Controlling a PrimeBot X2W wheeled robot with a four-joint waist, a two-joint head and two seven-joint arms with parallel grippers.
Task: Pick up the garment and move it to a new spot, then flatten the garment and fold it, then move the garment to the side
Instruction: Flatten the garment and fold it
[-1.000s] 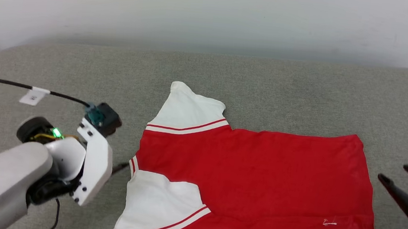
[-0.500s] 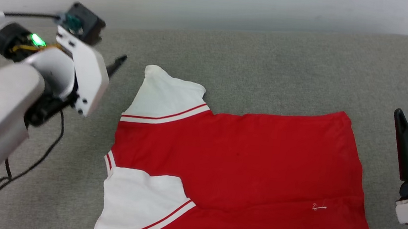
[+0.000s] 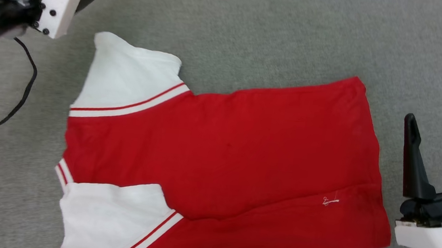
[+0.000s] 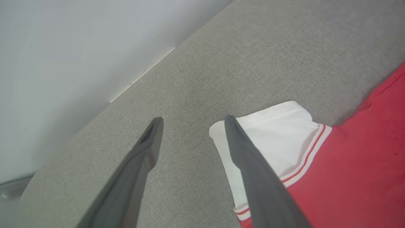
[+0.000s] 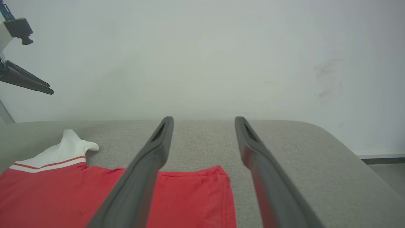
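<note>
Garment (image 3: 218, 152) flat on grey surface (image 3: 254, 30), plain red up; L hand (image 4: 193, 118) & R hand (image 3: 430, 113) spread wide, empty.

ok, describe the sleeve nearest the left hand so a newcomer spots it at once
On the grey cushion lies a red garment, neck end toward the robot's left. The sleeve is the white one at its far corner, jutting onto bare grey by the open left hand. The other sleeve lies nearer the robot, beside the striped collar.
</note>
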